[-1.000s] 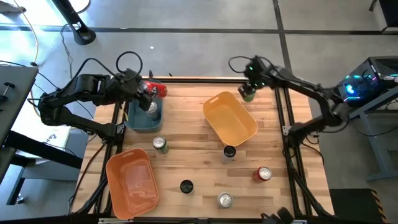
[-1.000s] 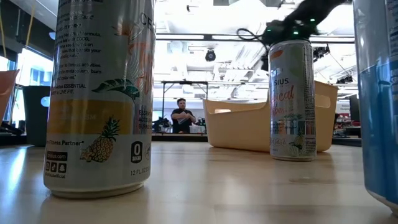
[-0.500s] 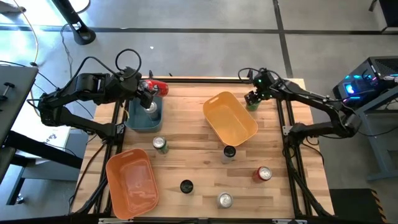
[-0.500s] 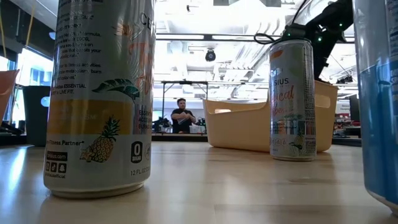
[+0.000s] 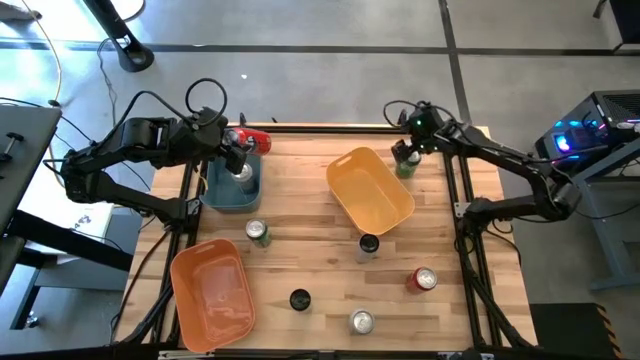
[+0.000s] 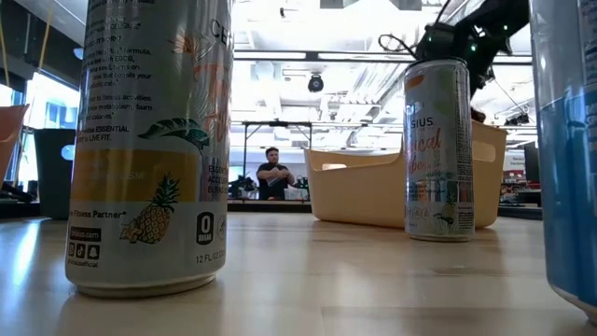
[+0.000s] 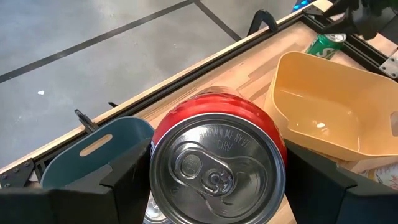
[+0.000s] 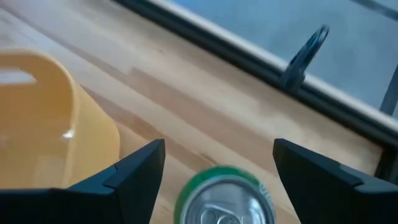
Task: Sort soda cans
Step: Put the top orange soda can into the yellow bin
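My left gripper [image 5: 238, 147] is shut on a red soda can [image 7: 214, 158], held over the far rim of the dark teal bin [image 5: 222, 193]; a silver can [image 5: 243, 173] stands inside that bin. My right gripper [image 5: 404, 153] is open at the far right. Its fingers stand on either side of a green can [image 8: 224, 198], with narrow gaps showing. That can [image 5: 405, 167] stands upright on the table beside the yellow bin [image 5: 375, 205]. My left gripper pinches the red can's round wall near its top end [image 7: 160, 163] between its two fingers [image 7: 127, 183], one on each side. The can is lifted clear and lies tipped over, with its silvery top facing back toward the wrist.
An orange bin [image 5: 210, 290] sits at the near left. Loose on the table stand a green can [image 5: 258, 233], a black can [image 5: 369, 244], a red can [image 5: 425, 279], another black can [image 5: 299, 298] and a silver can [image 5: 361, 321]. A person [image 6: 273, 175] stands far behind the table.
My right arm has opened its gripper wider. Its gripper and the green can have shifted a little toward the near edge, and the can now stands beside the yellow bin's far right corner. My left gripper keeps the red can where it was.
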